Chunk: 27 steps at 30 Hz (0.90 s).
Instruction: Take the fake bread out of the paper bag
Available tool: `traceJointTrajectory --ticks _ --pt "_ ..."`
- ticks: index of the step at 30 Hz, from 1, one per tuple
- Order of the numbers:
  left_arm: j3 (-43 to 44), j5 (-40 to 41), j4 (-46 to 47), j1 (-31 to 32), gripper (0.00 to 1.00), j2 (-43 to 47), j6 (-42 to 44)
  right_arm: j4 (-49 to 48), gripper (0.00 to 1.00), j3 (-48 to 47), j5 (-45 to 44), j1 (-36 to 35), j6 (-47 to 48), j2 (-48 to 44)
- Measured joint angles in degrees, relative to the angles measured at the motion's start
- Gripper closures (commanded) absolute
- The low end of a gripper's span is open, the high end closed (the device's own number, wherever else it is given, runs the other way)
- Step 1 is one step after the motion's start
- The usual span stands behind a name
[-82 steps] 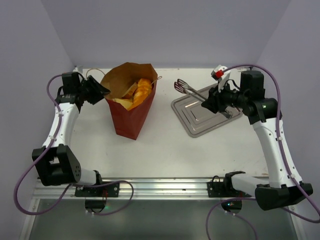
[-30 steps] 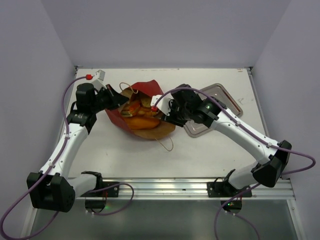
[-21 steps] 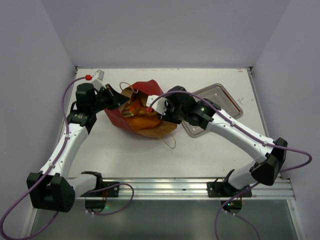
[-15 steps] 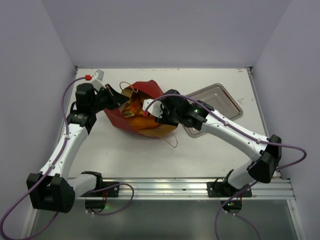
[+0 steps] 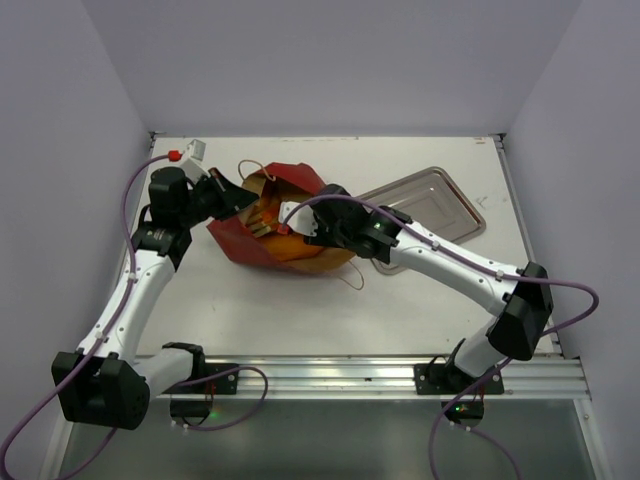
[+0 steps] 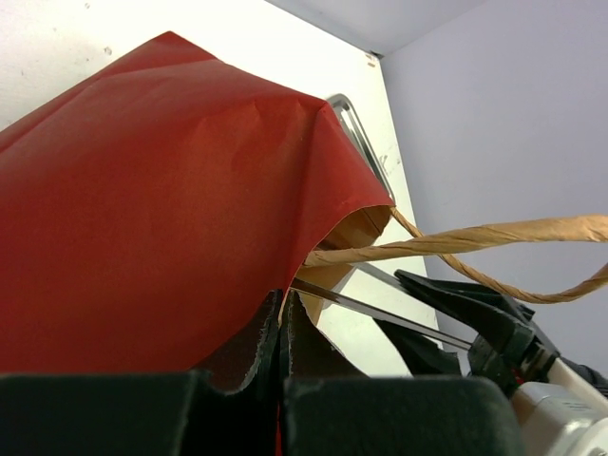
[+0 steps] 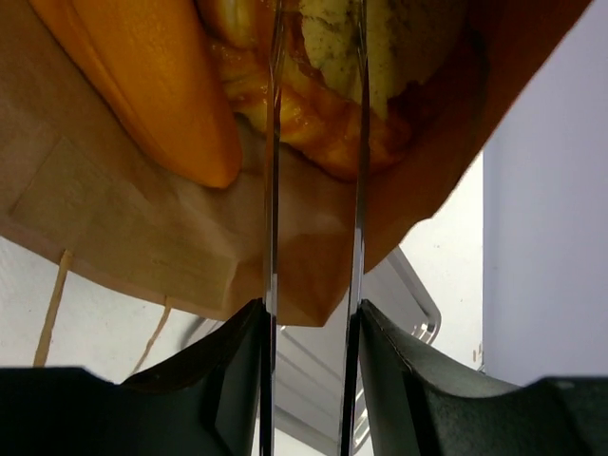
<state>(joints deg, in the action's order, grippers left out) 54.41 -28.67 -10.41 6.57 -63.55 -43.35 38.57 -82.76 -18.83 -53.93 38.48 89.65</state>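
Glossy orange fake bread point(image 7: 161, 85)

I am looking down on a white table point(image 5: 420, 320), pale lilac back wall point(image 5: 330, 60) rising behind it, left wall point(image 5: 50, 150) and right wall point(image 5: 590, 120) closing it in, aluminium rail point(image 5: 330, 372) running along its near edge, soft even light falling throughout
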Motion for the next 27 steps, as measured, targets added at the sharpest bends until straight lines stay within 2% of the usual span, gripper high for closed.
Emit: traceJointTrajectory --ticks 1,5,9,15,27 --pt "0.00 -0.04 -0.02 0.00 1.00 0.09 -0.17 -0.59 0.56 0.31 -0.31 -0.17 0.26 0.20" --pt "-0.02 -0.15 -0.04 0.00 1.00 0.35 -0.63 -2.69 0.72 2.12 -2.38 -0.83 1.46 0.44" --pt "-0.02 -0.15 -0.31 0.00 1.00 0.50 -0.61 -4.04 0.92 2.62 -3.65 -0.92 1.90 0.42" --pt "-0.04 -0.11 -0.35 0.00 1.00 0.50 -0.61 -3.80 0.95 4.02 -1.81 -0.33 1.79 -1.88" --pt "1.05 1.33 -0.35 0.00 1.00 -1.31 -0.72 7.13 0.96 5.68 18.40 8.22 1.66 -20.52"
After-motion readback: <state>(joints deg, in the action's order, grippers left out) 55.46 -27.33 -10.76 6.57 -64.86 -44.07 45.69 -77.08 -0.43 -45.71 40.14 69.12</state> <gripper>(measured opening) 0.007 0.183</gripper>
